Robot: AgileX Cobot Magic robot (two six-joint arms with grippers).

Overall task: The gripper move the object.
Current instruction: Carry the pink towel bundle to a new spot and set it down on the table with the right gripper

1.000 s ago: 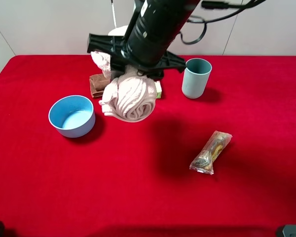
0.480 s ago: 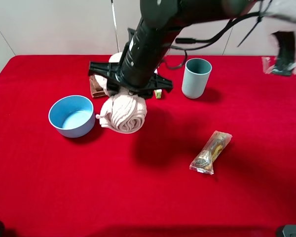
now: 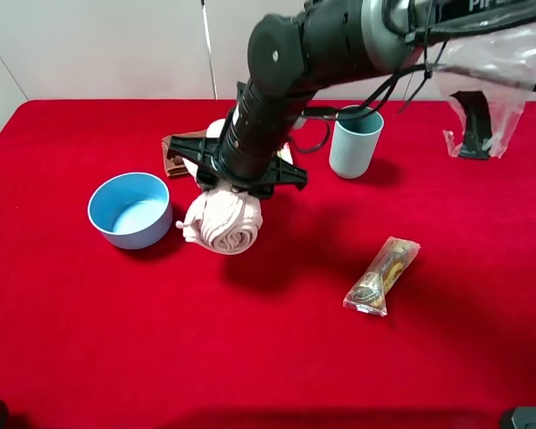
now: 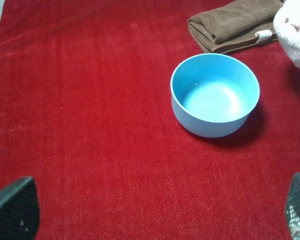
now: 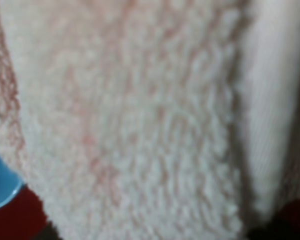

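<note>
Desk (image 3: 89, 357): red cover with a short nap.
Left tool (image 4: 155, 217): fingers wide apart, holding nothing.
Bowl (image 3: 129, 210): round, smooth, light blue.
Brown towel (image 3: 172, 154): folded flat behind the bowl; small white tag, unreadable.
Pink towel (image 3: 223, 222): fluffy, pale pink, rolled in a spiral; hangs just right of the bowl; contact with the desk cannot be told.
Right tool (image 3: 239, 179): black, clamped on the pink towel's top.
Cup (image 3: 355, 141): grey-blue, smooth, upright.
Packet (image 3: 382, 275): clear crinkled wrapper, brown contents; print too small to read.

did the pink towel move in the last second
Yes. The pink towel has shifted down and left, closer to the blue bowl and farther from the cup.
</note>
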